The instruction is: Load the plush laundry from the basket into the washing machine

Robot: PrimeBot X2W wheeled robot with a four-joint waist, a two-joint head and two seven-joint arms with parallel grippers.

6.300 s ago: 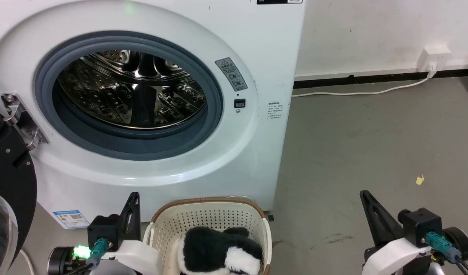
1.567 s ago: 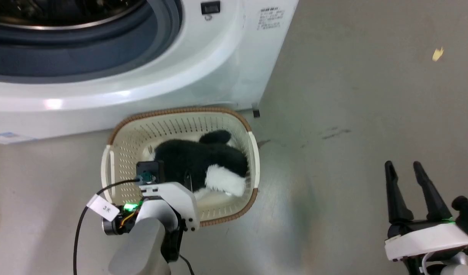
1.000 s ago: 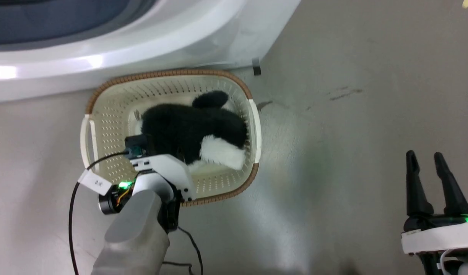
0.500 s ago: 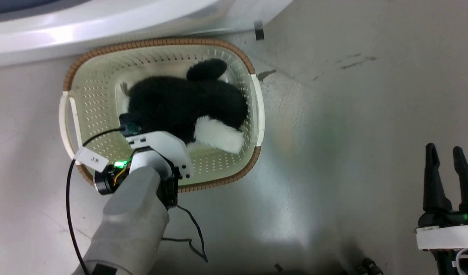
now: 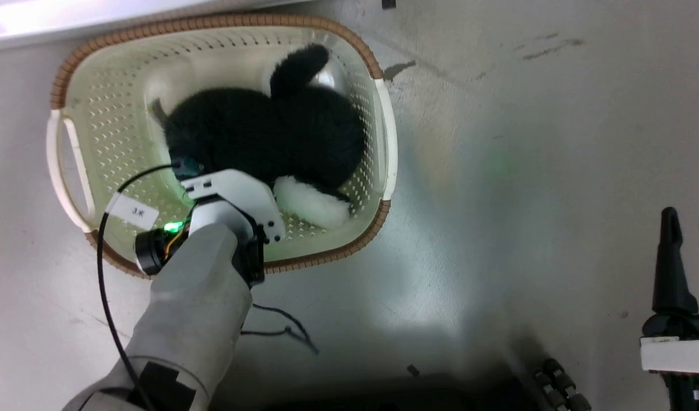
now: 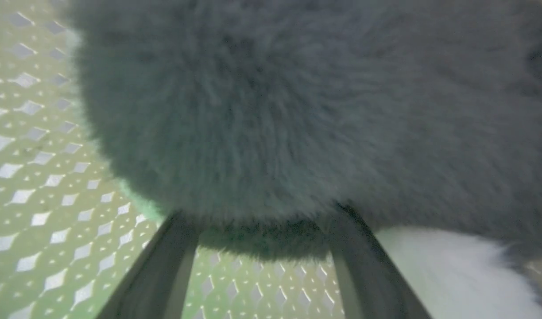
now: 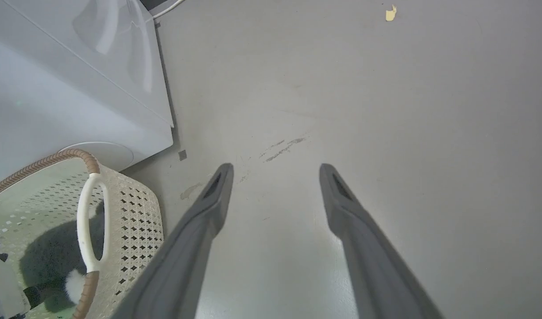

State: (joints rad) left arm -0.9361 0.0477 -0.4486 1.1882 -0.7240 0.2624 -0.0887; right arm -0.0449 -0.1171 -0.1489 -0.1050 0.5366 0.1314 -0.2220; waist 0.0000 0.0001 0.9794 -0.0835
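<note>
The plush laundry [image 5: 269, 137], black fur with a white patch, lies in the cream basket [image 5: 212, 23] on the floor. My left arm [image 5: 195, 319] reaches down into the basket from its near side. In the left wrist view my left gripper [image 6: 260, 217] is open, its two fingers [image 6: 178, 248] straddling a bulge of the plush's [image 6: 271, 110] black fur, tips buried in it, above the perforated basket wall [image 6: 32, 177]. My right gripper [image 5: 689, 220] hangs open over bare floor at the lower right, nothing between its fingers [image 7: 209, 208]. The washing machine [image 5: 98, 14] shows as a white strip behind the basket.
Grey floor spreads right of the basket [image 7: 129, 212], with scuff marks [image 7: 282, 148] and a yellow scrap [image 7: 390, 12]. The washing machine's white side [image 7: 54, 88] stands close behind the basket. A thin black cable [image 5: 281, 331] trails under my left arm. Dark base parts [image 5: 555, 382] sit at the bottom.
The head camera has tilted further down, so the basket sits higher and larger in the picture. My left gripper has sunk deeper into the basket against the plush. Both grippers have opened.
</note>
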